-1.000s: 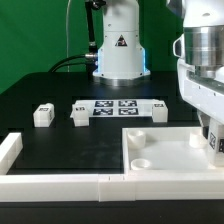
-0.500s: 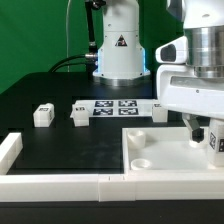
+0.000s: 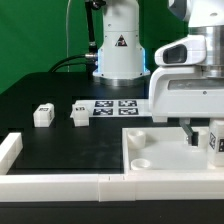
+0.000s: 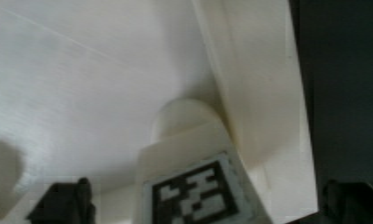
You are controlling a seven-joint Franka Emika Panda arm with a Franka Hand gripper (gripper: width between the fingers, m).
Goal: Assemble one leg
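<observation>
My gripper (image 3: 206,138) hangs over the right part of the large white panel (image 3: 165,150). A leg (image 3: 216,143), a small white post with a black-and-white tag, stands on the panel between my fingers. In the wrist view the leg (image 4: 197,185) sits midway in the gripper (image 4: 204,208). There is a gap on each side between it and the dark fingers (image 4: 58,203), so the jaws are open. I cannot tell whether the leg sits in a socket. Two more legs (image 3: 42,115) (image 3: 79,114) lie on the black table at the exterior view's left.
The marker board (image 3: 115,107) lies behind the panel, in front of the arm's base (image 3: 118,55). Round sockets (image 3: 140,140) show at the panel's left corners. White fence bars (image 3: 9,150) (image 3: 60,184) border the table's front and left.
The gripper has turned above the panel and its fingers still show. The leg has stayed in place on the panel.
</observation>
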